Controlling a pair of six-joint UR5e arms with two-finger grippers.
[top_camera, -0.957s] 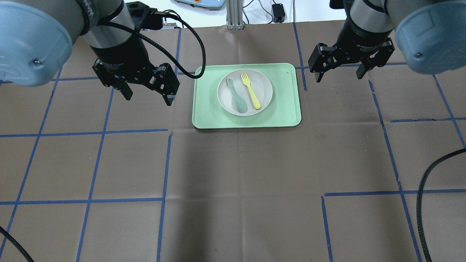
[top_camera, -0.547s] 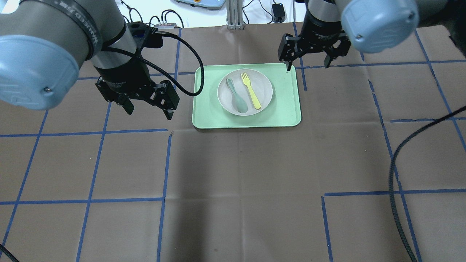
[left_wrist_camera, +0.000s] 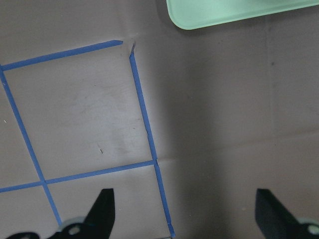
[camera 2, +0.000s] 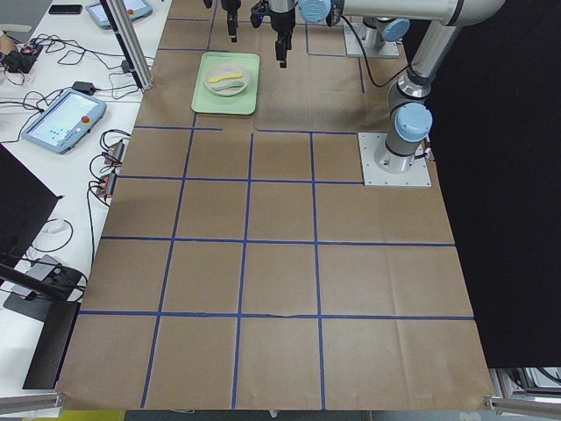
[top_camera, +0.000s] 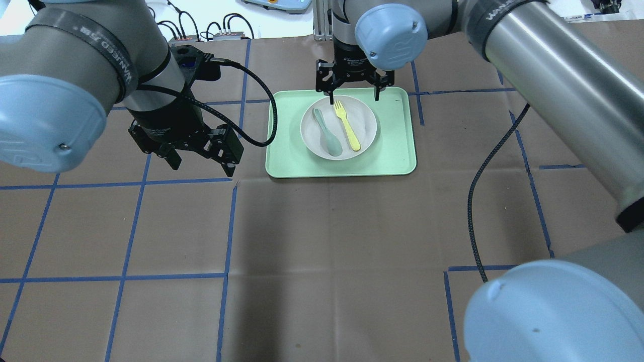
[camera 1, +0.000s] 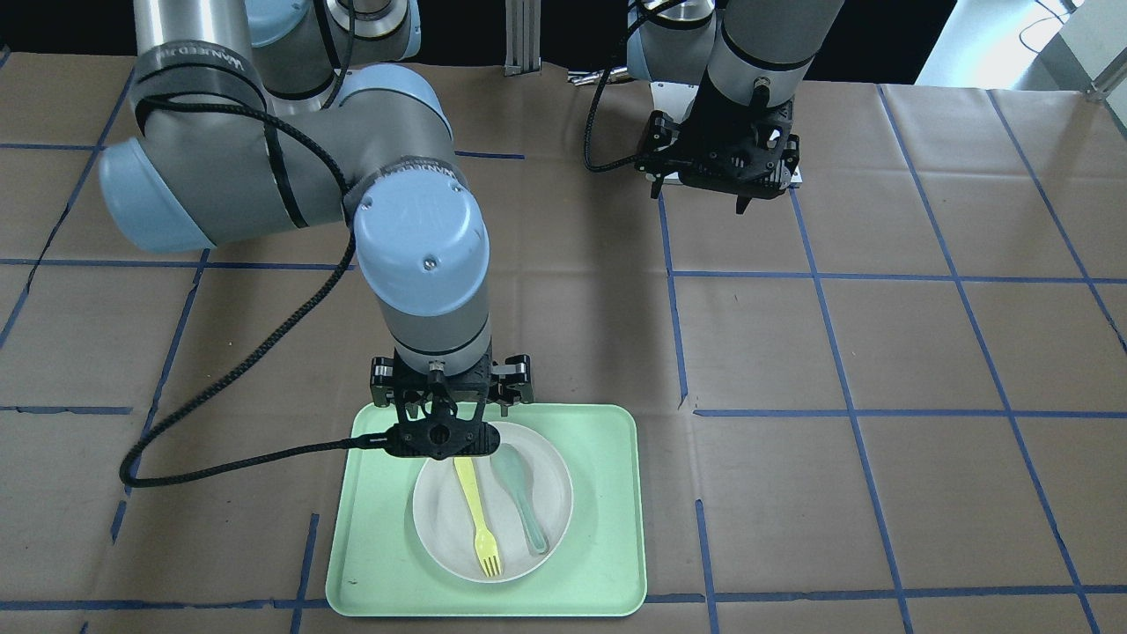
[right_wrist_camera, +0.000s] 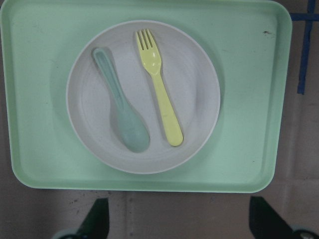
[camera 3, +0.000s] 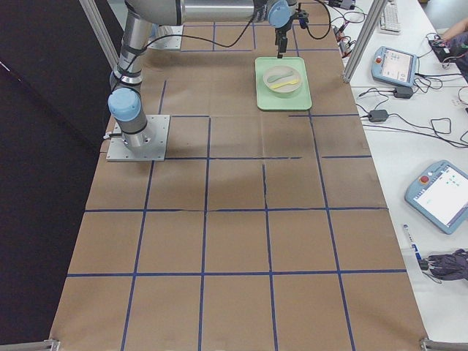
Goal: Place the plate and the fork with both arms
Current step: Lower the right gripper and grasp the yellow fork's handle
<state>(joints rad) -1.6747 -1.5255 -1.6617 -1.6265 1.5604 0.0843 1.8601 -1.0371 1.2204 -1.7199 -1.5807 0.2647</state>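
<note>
The off-white plate point(top_camera: 366, 125) lies on a pale green tray point(top_camera: 392, 151). The yellow fork point(top_camera: 347, 124) lies in the plate next to a grey-green spoon point(top_camera: 327, 131). My right gripper point(top_camera: 353, 95) is open and hovers over the plate's far rim; its wrist view shows the plate point(right_wrist_camera: 199, 89), the fork point(right_wrist_camera: 159, 94) and the spoon point(right_wrist_camera: 122, 107) below the open fingers point(right_wrist_camera: 97, 219). My left gripper point(top_camera: 201, 163) is open and empty over the bare table, left of the tray.
The table is brown paper with a blue tape grid point(top_camera: 229, 226). The tray's near corner point(left_wrist_camera: 224, 10) shows in the left wrist view. A black cable point(top_camera: 483, 166) hangs from the right arm over the table's right half.
My right gripper has swung left from beyond the tray's right side to over the plate's far rim. My left gripper has drifted slightly nearer and lower in the view. Both stay open.
</note>
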